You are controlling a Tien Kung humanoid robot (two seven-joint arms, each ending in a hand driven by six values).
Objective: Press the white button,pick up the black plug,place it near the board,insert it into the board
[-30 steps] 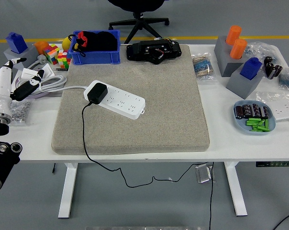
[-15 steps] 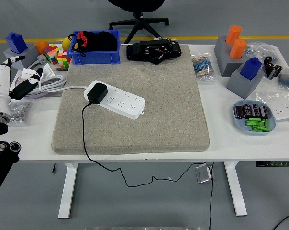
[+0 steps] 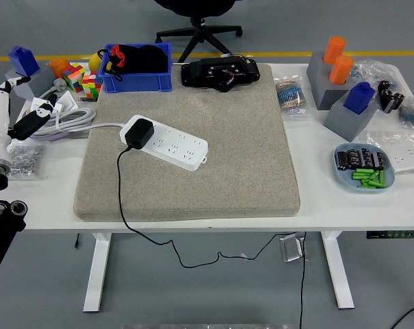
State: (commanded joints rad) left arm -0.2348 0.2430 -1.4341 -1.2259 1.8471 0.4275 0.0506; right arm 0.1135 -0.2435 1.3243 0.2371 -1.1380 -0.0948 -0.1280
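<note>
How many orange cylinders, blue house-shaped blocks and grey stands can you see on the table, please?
Orange cylinders: 2
Blue house-shaped blocks: 2
Grey stands: 3
Total: 7

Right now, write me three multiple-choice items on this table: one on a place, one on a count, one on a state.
1. Where does the white power strip lie?
A. on the grey mat
B. in the blue bin
C. on the floor

2. How many orange cylinders stand at the table's far right?
A. one
B. two
C. four

3. What is the state of the black plug?
A. held in the left robot hand
B. lying loose on the mat
C. seated in the strip's left end

Key:
1 A, the strip rests on the mat.
2 B, two stand on a grey block.
3 C, the plug sits in the strip; the left robot hand is off at the left edge.
</note>
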